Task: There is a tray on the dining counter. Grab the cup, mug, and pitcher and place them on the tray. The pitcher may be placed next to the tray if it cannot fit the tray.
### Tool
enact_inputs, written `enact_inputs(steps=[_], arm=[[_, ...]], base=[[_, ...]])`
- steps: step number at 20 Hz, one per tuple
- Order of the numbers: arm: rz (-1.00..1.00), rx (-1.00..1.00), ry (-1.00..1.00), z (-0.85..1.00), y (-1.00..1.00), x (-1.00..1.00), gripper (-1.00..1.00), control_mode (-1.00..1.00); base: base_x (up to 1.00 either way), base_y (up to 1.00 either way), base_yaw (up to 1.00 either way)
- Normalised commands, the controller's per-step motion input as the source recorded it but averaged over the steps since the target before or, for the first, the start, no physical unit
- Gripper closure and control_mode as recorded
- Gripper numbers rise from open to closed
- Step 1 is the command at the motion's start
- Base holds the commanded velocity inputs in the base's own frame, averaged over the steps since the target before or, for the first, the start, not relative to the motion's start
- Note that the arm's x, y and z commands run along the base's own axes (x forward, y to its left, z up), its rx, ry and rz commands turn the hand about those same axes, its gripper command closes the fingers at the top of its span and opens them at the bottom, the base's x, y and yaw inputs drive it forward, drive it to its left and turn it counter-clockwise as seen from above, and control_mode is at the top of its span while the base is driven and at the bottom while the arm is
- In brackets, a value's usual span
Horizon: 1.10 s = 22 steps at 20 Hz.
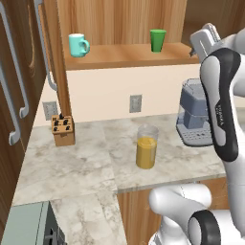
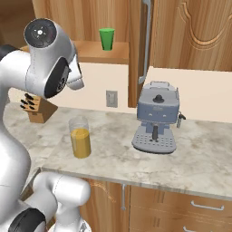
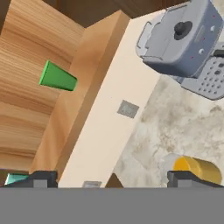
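Reaching for one of the three vessels is the step in hand, judging by how nothing is held yet. From the left base view, the mug stands at the left of the wooden shelf, the cup well apart from it toward the right, and the pitcher sits below on the marble counter, between the knife block on the left and the coffee machine on the right. The arm rises high at the right.

From the right base view, the cup is on the far shelf, the pitcher near the counter's front edge, left of the coffee machine.

In the hand view, the gripper has its jaws spread wide and empty; the cup lies off to one side and the pitcher just beside one fingertip. Neither is centred between the tips, so I would square the hand on one target first, approach level, and close around its middle, keeping the pitcher upright so nothing spills.
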Motion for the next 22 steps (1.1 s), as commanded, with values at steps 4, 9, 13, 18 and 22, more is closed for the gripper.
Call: enact_inputs(steps=[4,9,13,18,22], arm=[[-0.02,0.17,-0.03,0.11,-0.11,0.14,-1.00,-1.00],[0.00,0.14,0.00,0.31,-0.11,0.22,-1.00,-1.00],[0.00,0.08,0.00,0.30,0.00,0.25,-1.00,-1.00],[0.00,0.06,0.00,0.07,0.00,0.29,-1.00,-1.00],[0.00,0.04,-0.02,0.00,-0.01,0.35,-1.00,-1.00]], base=[[0.00,0.00,0.00],[0.00,0.00,0.00],[0.00,0.00,0.00],[0.00,0.00,0.00],[0.00,0.00,0.00]])
